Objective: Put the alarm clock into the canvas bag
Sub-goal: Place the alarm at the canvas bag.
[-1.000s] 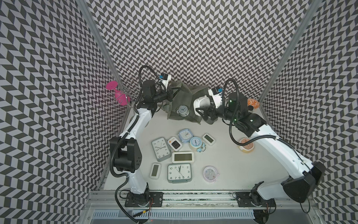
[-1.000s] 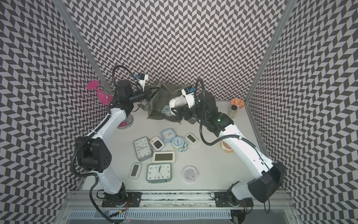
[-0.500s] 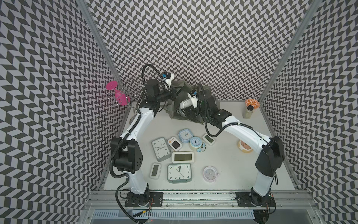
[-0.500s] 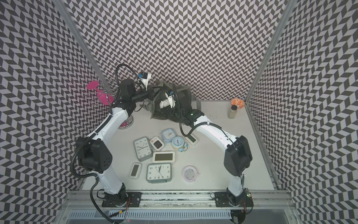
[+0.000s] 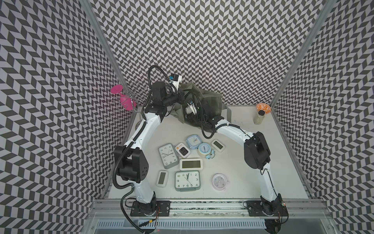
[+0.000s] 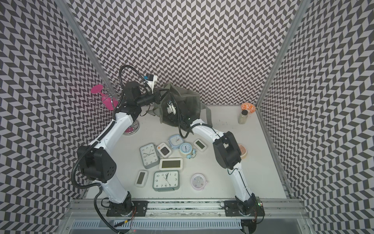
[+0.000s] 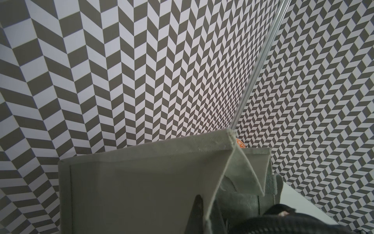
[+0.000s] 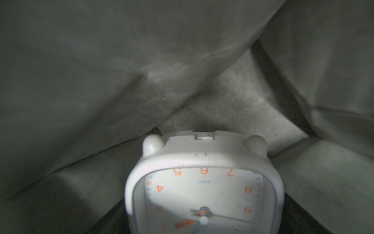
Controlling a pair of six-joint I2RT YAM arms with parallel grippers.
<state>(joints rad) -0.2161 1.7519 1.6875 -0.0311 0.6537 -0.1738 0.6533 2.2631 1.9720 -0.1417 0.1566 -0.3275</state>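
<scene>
Creased canvas bag (image 5: 210, 101) wraps our smooth, rounded white clock (image 8: 204, 182). Our left gripper (image 5: 182, 95) pinches its rim; right gripper (image 8: 203, 218), wide, clasps the clock.

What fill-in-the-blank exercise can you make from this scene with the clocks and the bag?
1. The white square alarm clock, seen inside the grey-green canvas bag, has ____ numerals.
2. The end effector pinching that bag's rim belongs to the ____ arm.
3. The orange patterned bowl and the clear jar stand in the far corner on the robot's ____ side.

Missing words: orange; left; right.
</scene>
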